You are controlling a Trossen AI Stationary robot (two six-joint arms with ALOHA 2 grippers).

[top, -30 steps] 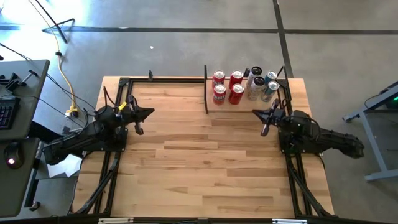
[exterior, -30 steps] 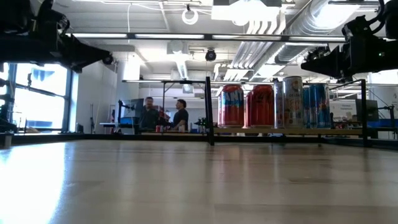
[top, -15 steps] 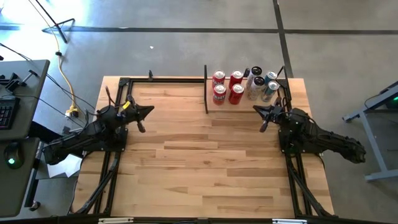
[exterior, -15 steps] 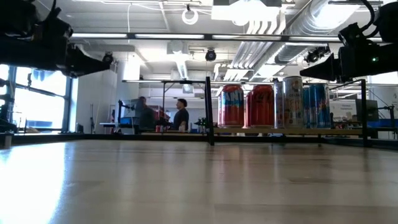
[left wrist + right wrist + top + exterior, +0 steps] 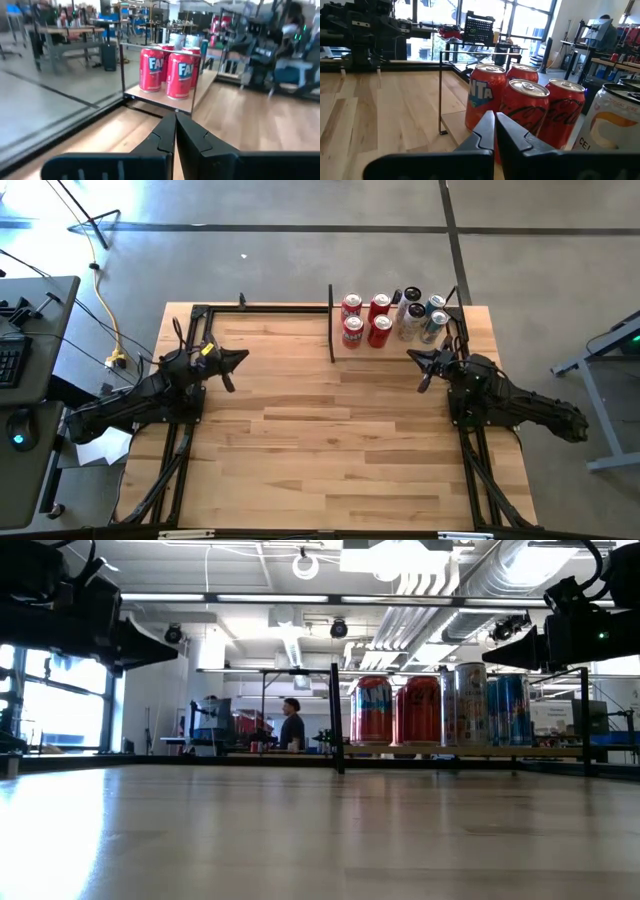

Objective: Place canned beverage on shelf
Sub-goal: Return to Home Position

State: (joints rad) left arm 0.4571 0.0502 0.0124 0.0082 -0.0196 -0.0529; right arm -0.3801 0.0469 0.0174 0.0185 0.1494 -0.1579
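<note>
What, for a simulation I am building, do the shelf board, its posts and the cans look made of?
The shelf board looks like pale wood or laminate, smooth and matte. Its posts seem thin black metal rod, probably painted. The cans are likely aluminium: glossy printed sides, bare silvery tops with pull tabs.

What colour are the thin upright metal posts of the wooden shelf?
Black; the thin metal posts show best in the low view.

Left gripper (image 5: pixel 175 117) pressed closed, red cans (image 5: pixel 179 75) standing on shelf (image 5: pixel 155 99) ahead
</note>
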